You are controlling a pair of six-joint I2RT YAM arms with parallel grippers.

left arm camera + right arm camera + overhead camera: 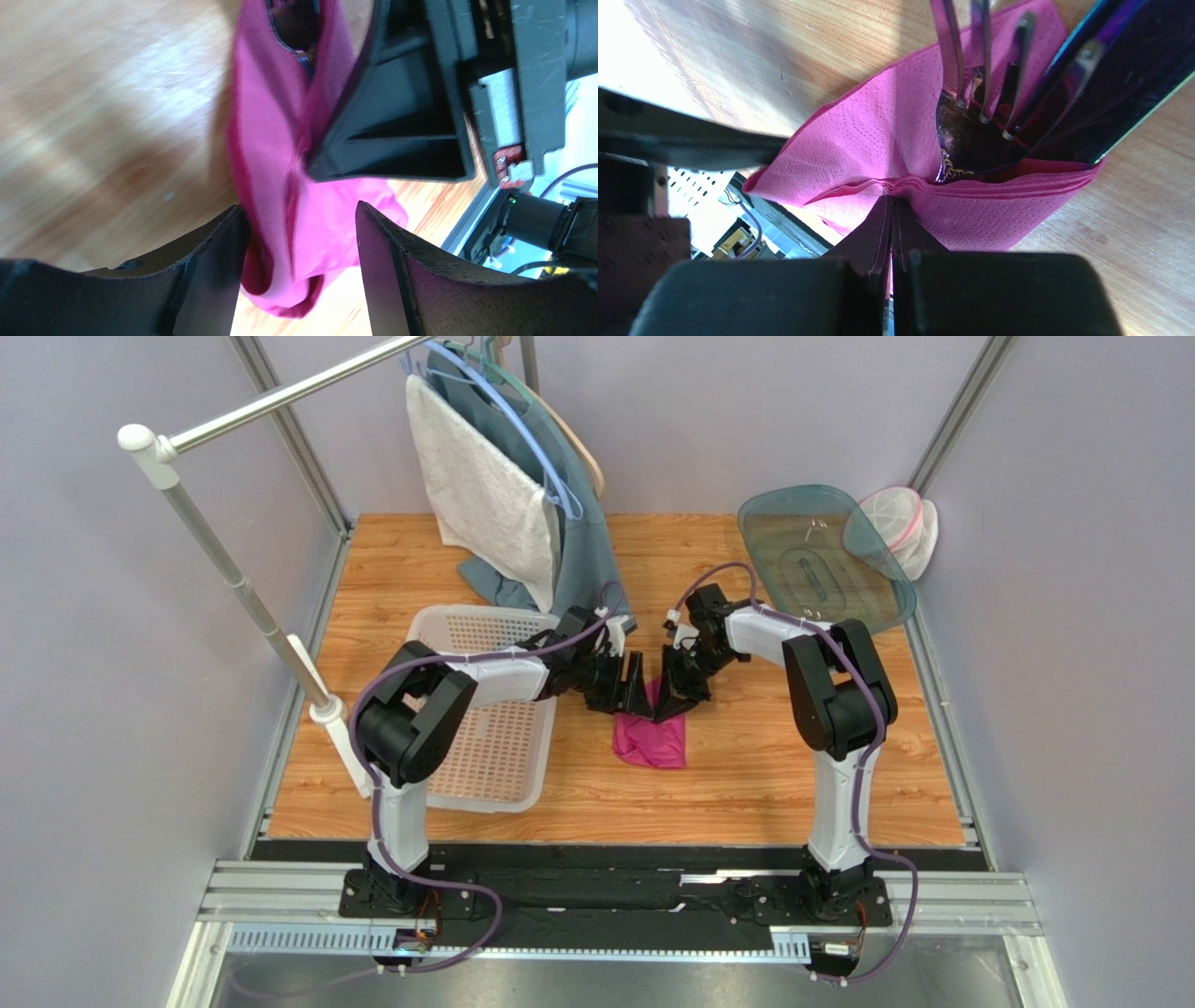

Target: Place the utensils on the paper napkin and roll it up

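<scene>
- Right claw (892, 210) is pinched fully shut on the folded edge of the pink napkin (878, 133).
- Left claw (302, 217) stands open, one finger on each side of the napkin, and I see no grip.
- I see the cutlery (990, 84) tucked in the fold. Its long axis runs straight away from the right claw, and the fork's prongs stick out of the fold away from that claw.
- From above, the napkin sits mid-table between both claws, trailing toward the near edge.
- Wood-grain tabletop (786, 770); a white basket (491, 742) to the left; a towel (484, 490) hanging at the back; pale lilac walls.
</scene>
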